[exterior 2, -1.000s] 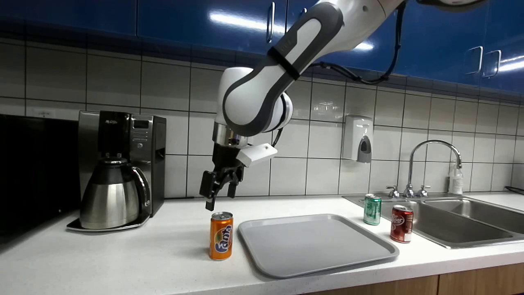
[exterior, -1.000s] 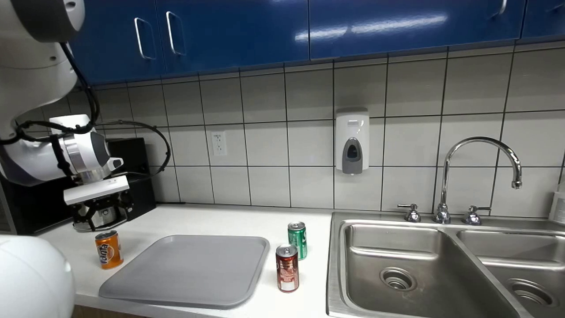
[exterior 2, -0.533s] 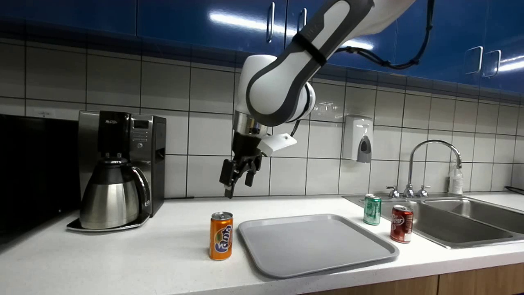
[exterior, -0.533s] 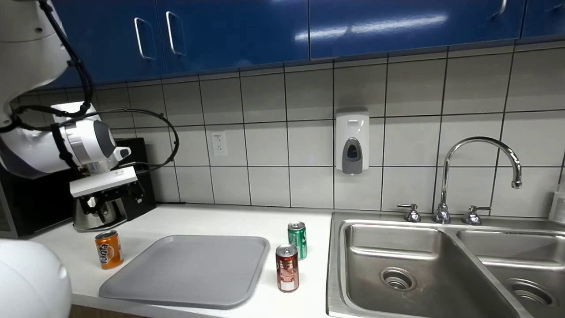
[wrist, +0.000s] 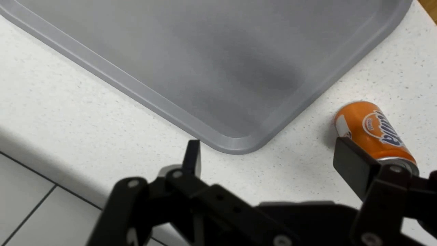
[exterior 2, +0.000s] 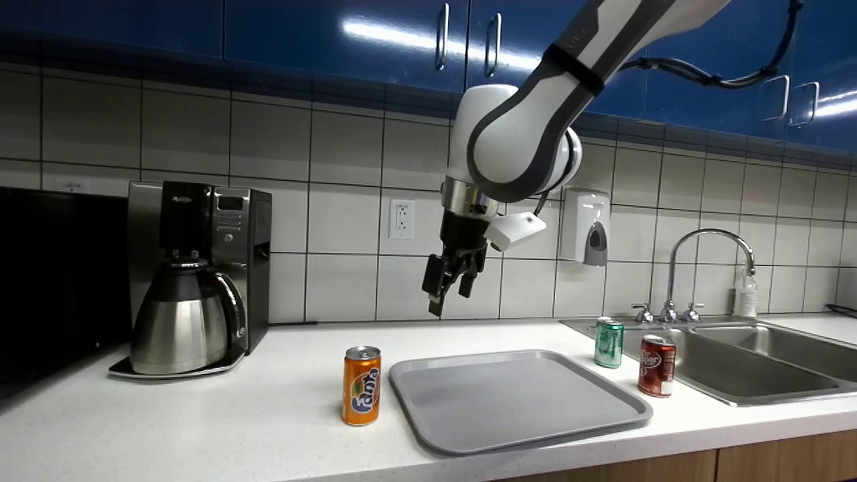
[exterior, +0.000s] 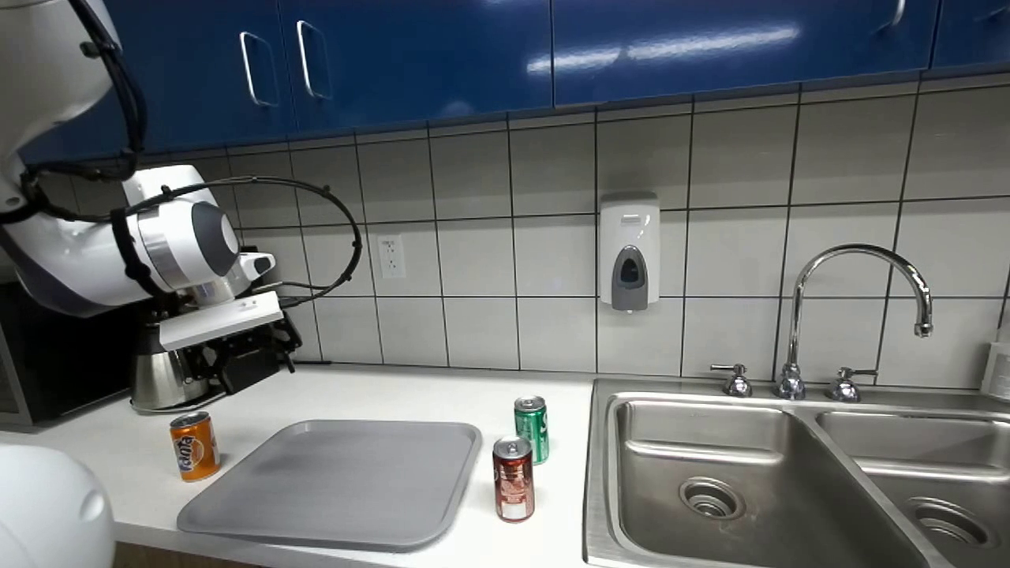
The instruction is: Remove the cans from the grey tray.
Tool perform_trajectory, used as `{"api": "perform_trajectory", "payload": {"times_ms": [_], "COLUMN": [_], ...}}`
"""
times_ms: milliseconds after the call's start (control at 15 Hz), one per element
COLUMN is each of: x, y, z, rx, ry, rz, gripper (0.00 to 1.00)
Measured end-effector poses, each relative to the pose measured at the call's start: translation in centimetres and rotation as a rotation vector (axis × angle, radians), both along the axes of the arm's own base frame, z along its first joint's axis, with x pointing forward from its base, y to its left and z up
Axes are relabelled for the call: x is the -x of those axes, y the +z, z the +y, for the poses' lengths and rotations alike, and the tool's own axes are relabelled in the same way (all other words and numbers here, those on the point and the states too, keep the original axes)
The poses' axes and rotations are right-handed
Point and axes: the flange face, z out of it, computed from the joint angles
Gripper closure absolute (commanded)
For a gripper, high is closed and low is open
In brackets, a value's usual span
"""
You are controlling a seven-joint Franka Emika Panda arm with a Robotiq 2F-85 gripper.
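In an exterior view, the orange can [exterior 2: 361, 386] stands lower centre, the green can [exterior 2: 608, 343] and red can [exterior 2: 657, 366] lower right, all off the tray [exterior 2: 519, 402], while the gripper [wrist: 268, 155], jaws spread and empty at the wrist view's foot, should presumably retreat high, clearing every can.

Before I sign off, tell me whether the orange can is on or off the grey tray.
Off: the wrist view shows white counter between the orange can and the grey tray.

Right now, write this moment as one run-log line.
gripper: open, empty, above counter | orange can: on counter beside grey tray | green can, red can: on counter between tray and sink | all three off tray
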Motion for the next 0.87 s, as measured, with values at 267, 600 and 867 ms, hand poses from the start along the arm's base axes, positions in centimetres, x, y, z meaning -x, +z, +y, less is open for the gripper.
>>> {"api": "perform_trajectory", "payload": {"times_ms": [267,600,867], "x": [1.0,2.0,2.5], "y": [0.3,0.7,0.9], "z": [-4.6,-9.8,-12.7], "rx": [0.014,0.018,0.015], "ry": [-0.076,-0.173,-0.235], "rz": [-0.002,-0.006,-0.006], "gripper": [0.00,0.00,0.00]}}
